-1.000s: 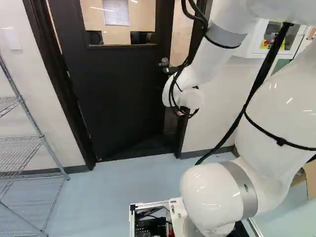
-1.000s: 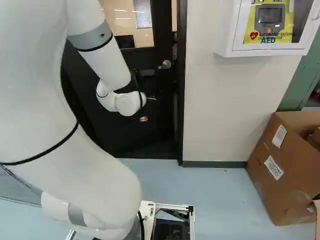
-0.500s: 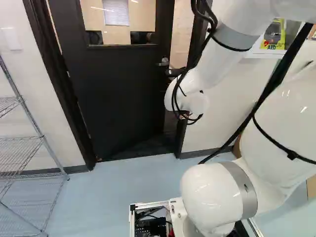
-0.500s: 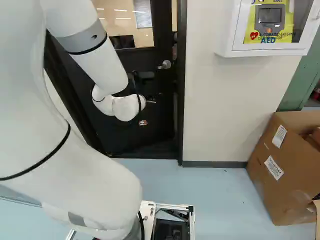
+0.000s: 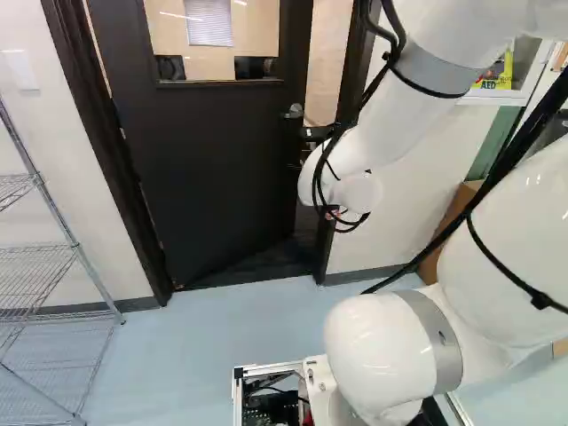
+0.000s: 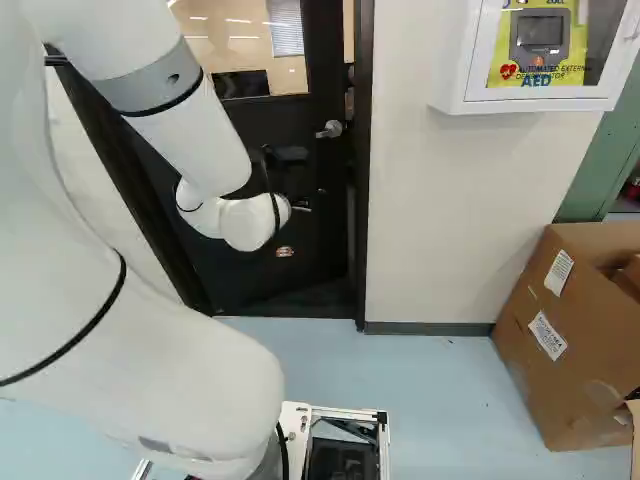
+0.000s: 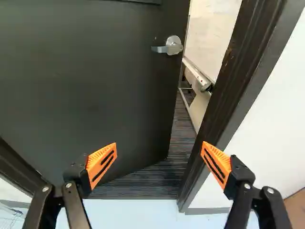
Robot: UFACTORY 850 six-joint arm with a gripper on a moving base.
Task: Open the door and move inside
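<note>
The dark door stands ajar, swung away from me, with a gap between its latch edge and the dark frame. My gripper is mostly hidden behind the wrist in the left base view, its fingers not clear there. In the wrist view the gripper is spread wide, with nothing between its orange pads. Its fingers point toward the lower door and the gap. The silver lever handle lies farther ahead on the door, apart from the fingers. Striped flooring shows through the gap.
A wire shelf stands left of the door. Right of the frame are the wall, a white AED cabinet and a large cardboard box. Beyond the gap a pale bar is visible.
The arm has drawn back somewhat from the door, its wrist shifting right in the left base view and slightly left in the right one. Door and base show no movement.
</note>
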